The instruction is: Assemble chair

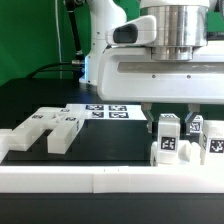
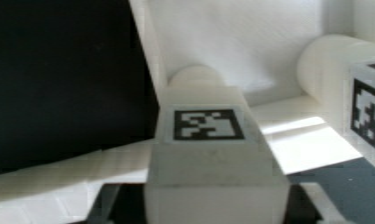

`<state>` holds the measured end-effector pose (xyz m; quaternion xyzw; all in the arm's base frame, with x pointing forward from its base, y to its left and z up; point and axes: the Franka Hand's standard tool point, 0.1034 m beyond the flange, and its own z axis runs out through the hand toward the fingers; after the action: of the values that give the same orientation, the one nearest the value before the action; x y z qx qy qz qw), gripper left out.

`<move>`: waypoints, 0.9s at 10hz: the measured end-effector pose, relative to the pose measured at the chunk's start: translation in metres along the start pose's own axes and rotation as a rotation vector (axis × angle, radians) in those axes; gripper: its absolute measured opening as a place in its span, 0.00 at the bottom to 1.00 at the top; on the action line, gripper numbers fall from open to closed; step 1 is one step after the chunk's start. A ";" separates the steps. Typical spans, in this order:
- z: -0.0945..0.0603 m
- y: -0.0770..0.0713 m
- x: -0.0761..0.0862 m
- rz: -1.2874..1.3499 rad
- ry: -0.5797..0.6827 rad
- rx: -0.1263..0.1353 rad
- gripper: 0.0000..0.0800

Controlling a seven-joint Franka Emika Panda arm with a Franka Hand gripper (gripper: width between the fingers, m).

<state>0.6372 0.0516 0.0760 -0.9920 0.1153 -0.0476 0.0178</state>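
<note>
Closest to me, the long white border rail [image 1: 60, 180] runs across the bottom of the exterior view. Behind it at lower left, the chair's notched blocks [image 1: 45, 132] lie flat on the black table [image 1: 110, 148]. At mid-frame the marker board [image 1: 105, 111] sits further back. Right of centre, the gripper [image 1: 169, 117] hangs from above with its fingers closed on either side of a tagged post [image 1: 165, 148] that stands upright just behind the rail. The wrist view has that post [image 2: 205, 150] dead centre, with dark fingers flanking it, so I read it as clamped. At far right, more tagged posts [image 1: 214, 140] stand just beside it, and the wrist view catches one [image 2: 335, 70].
</note>
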 end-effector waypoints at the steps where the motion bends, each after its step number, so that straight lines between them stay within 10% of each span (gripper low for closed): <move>1: 0.000 0.001 0.000 0.028 0.000 0.004 0.36; 9: 0.002 0.004 0.001 0.908 -0.011 0.032 0.36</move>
<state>0.6372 0.0474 0.0744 -0.8409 0.5377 -0.0316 0.0527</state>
